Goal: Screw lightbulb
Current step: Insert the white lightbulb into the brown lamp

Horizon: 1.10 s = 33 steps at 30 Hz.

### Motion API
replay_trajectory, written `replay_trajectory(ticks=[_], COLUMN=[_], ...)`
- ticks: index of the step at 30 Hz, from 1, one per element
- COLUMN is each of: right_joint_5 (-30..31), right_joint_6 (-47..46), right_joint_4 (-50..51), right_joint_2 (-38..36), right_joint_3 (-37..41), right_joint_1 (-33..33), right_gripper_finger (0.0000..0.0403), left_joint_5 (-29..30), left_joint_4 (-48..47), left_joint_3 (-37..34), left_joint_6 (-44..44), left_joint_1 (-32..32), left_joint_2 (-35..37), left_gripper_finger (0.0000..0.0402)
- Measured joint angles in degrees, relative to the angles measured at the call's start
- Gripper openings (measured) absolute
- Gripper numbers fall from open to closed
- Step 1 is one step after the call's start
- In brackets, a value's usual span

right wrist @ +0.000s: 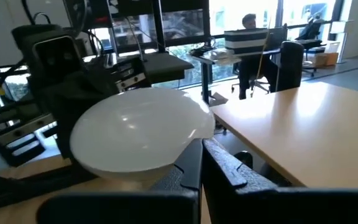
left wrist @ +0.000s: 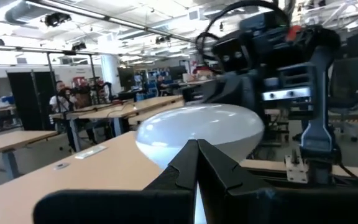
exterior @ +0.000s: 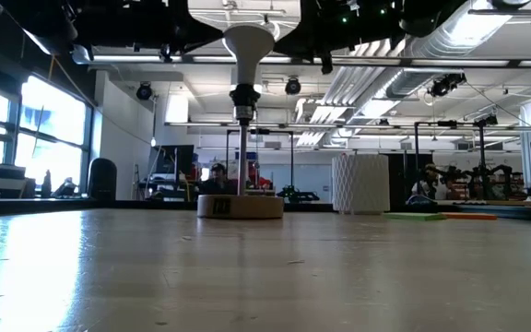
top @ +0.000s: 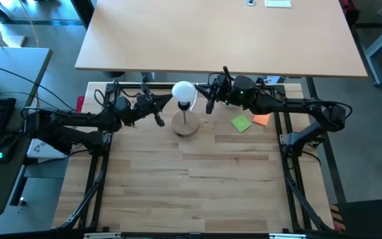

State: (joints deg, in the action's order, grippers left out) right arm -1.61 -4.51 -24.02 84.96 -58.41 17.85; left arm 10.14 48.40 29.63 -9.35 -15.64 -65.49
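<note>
We find the lightbulb [top: 184, 91] hemmed on both sides: left gripper [top: 159, 120] and right gripper [top: 209, 106], fingers closed, flank it closely. The stand [top: 186, 125] blocks approach from below. Green note [top: 241, 123] and orange note [top: 262, 119] lie right; the near table [top: 191, 186] offers open passage.

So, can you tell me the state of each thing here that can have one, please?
lightbulb: upright in the socket on top of the stand, unlit.
wooden stand: standing upright on the table.
left end effector: shut, beside the bulb, holding nothing.
right end effector: shut, on the other side of the bulb, holding nothing.
green sticky note: lying flat.
orange sticky note: lying flat, next to the green one.
</note>
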Motion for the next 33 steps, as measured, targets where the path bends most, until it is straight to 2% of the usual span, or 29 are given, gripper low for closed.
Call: replay_trajectory(ticks=[3,6,9,12,16,20,23,27,33], right_joint_5=[0.44,-2.17,-2.88,-1.38,3.20,12.08,14.71,13.91,5.30], right_joint_6=[0.23,0.25,1.37,4.46,5.10,6.00,6.05,4.76,1.27], right_joint_4=[2.12,4.09,4.92,3.55,5.80,8.30,8.42,5.50,3.08], right_joint_2=[-0.61,-1.16,-0.71,-1.10,-2.03,-4.02,-4.09,-3.94,-2.58], right_joint_3=[0.00,-0.10,0.09,-0.06,-0.02,-0.04,0.00,0.00,0.00], right_joint_1=[-1.65,-4.46,-7.56,-10.19,-11.22,-10.20,-8.62,-4.78,0.59], right_gripper_finger=[0.0000,0.0000,0.0000,0.0000,0.0000,0.0000,0.0000,0.0000,0.0000], left_joint_5=[1.18,3.29,1.38,1.98,1.98,4.12,4.54,3.49,2.29], left_joint_4=[-0.23,-0.56,-2.24,-3.01,-5.81,-12.23,-14.33,-13.31,-10.72], left_joint_3=[0.00,0.19,0.09,0.09,0.10,0.09,0.09,0.11,0.11], left_joint_6=[0.15,0.29,0.57,1.27,1.28,0.78,-0.22,-0.76,-0.35], left_joint_1=[-0.66,-1.53,-2.13,-2.42,-1.72,0.32,1.95,3.04,2.03], left_joint_2=[0.02,-0.19,-0.27,-0.13,1.51,5.98,9.87,11.92,8.09], left_gripper_finger=[0.0000,0.0000,0.0000,0.0000,0.0000,0.0000,0.0000,0.0000,0.0000])
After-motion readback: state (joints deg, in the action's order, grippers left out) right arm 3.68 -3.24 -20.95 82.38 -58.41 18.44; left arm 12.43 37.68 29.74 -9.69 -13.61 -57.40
